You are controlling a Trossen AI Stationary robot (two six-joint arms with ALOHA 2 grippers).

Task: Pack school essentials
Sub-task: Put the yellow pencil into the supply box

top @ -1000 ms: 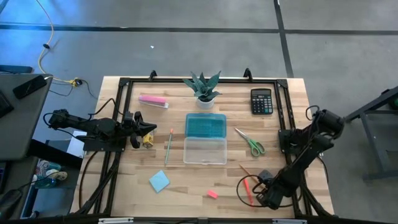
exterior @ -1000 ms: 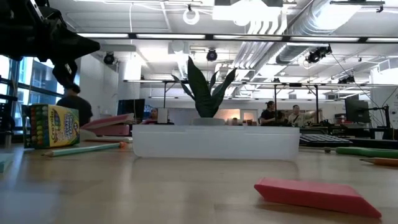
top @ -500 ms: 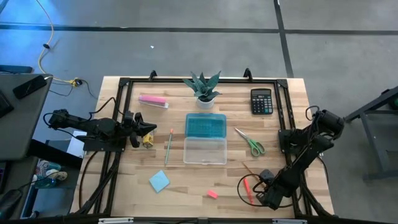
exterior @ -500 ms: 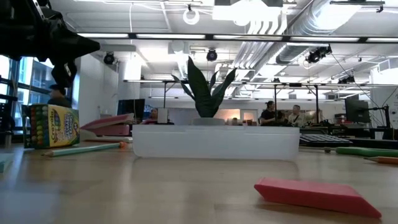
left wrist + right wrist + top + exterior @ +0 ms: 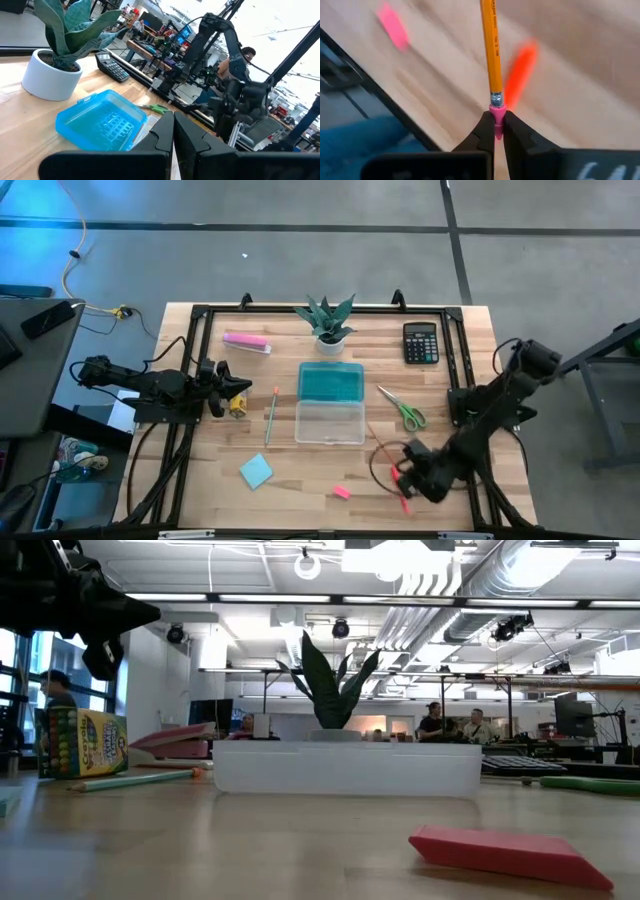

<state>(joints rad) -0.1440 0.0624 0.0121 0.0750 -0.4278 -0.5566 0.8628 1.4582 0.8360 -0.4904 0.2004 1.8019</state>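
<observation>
The right gripper [image 5: 403, 471] is at the near right part of the table [image 5: 300, 480]. Its two fingers [image 5: 485, 131] are pressed together on the pink eraser end of an orange pencil [image 5: 491, 55], so it is grasping this pencil, which points away from the wrist above the wood. There is dark print along the pencil, but I cannot read it. Under the pencil lies one red pen [image 5: 520, 72], blurred, on the table, and one small pink eraser [image 5: 341, 492] lies to the left of the gripper near the front edge.

The left gripper [image 5: 238, 388] waits at the left side of the table, beside the crayon box [image 5: 82, 743]. Its fingers [image 5: 162, 132] are clenched together with nothing between them. The crayon box is yellow and green with drawn crayons on its face; its brand letters are too small to read.

In the middle stands one open pencil case [image 5: 330, 403], its blue half on the far side and its clear half on the near side. One green pencil [image 5: 270, 417] lies just left of it and one pair of green-handled scissors [image 5: 403, 409] lies to its right. One light-blue notepad [image 5: 256, 472] is at the near left. At the far side there are one potted plant [image 5: 328, 322], one black calculator [image 5: 420, 343] and one pink-and-white bar [image 5: 246, 341].
</observation>
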